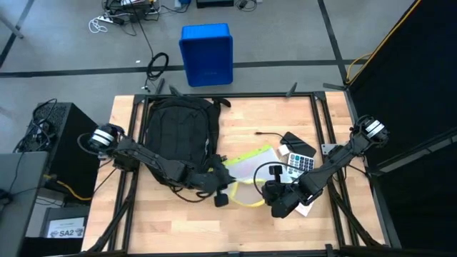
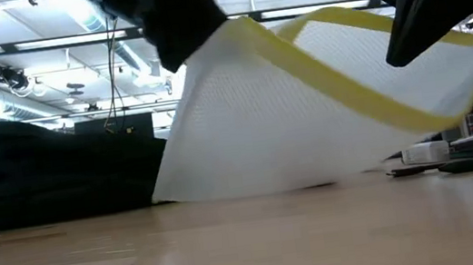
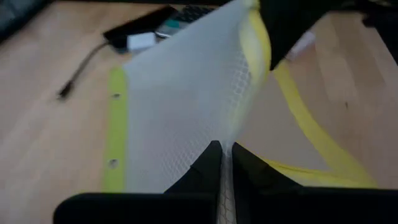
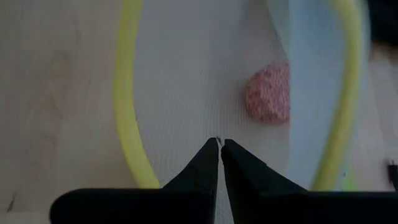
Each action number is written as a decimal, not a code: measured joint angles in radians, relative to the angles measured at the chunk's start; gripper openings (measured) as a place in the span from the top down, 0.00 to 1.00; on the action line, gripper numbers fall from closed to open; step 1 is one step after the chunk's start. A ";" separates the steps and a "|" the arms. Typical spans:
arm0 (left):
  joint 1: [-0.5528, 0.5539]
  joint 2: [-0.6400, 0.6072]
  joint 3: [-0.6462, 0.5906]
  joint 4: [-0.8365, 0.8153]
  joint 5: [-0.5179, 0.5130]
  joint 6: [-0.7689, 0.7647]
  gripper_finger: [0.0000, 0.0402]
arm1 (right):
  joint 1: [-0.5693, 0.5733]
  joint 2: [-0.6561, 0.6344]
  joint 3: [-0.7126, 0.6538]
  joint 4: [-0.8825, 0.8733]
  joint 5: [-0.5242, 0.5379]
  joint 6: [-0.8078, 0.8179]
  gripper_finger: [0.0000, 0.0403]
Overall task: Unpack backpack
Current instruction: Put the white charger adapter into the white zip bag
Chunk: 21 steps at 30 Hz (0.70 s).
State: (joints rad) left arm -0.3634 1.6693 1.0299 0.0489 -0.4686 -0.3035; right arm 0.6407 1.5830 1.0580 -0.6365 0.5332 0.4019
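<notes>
While the left gripper pinches the white mesh pouch [image 1: 246, 171] with its yellow edging, it hangs tented above the table [image 1: 178, 228]. Nearest the front edge, the left gripper [image 3: 225, 163] is clamped on one side of the mesh and the right gripper [image 4: 219, 155] points, empty, into the open mouth, where a pink lump [image 4: 268, 93] shows through. Behind lie a calculator [image 1: 300, 162] and a cable [image 1: 270, 133]. Farthest back, the backpack [image 1: 178, 135] lies flat on the table's left. Judging by this, an item is already out; next it needs setting down clear of the bag and releasing.
</notes>
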 joint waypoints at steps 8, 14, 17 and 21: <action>0.000 -0.091 -0.141 0.056 -0.017 -0.059 1.00 | 0.051 -0.031 0.075 -0.192 0.005 0.106 1.00; 0.000 -0.102 -0.201 0.150 -0.017 -0.065 1.00 | 0.092 -0.060 0.109 -0.311 0.012 0.200 0.96; 0.000 -0.102 -0.206 0.146 -0.017 -0.064 1.00 | 0.090 -0.070 0.110 -0.411 0.030 0.353 0.93; 0.000 -0.102 -0.206 0.142 -0.017 -0.064 1.00 | 0.075 -0.072 0.110 -0.546 0.028 0.506 0.89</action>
State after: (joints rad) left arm -0.3634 1.5669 0.8242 0.1910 -0.4859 -0.3672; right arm 0.7155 1.5112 1.1683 -1.1827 0.5610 0.9079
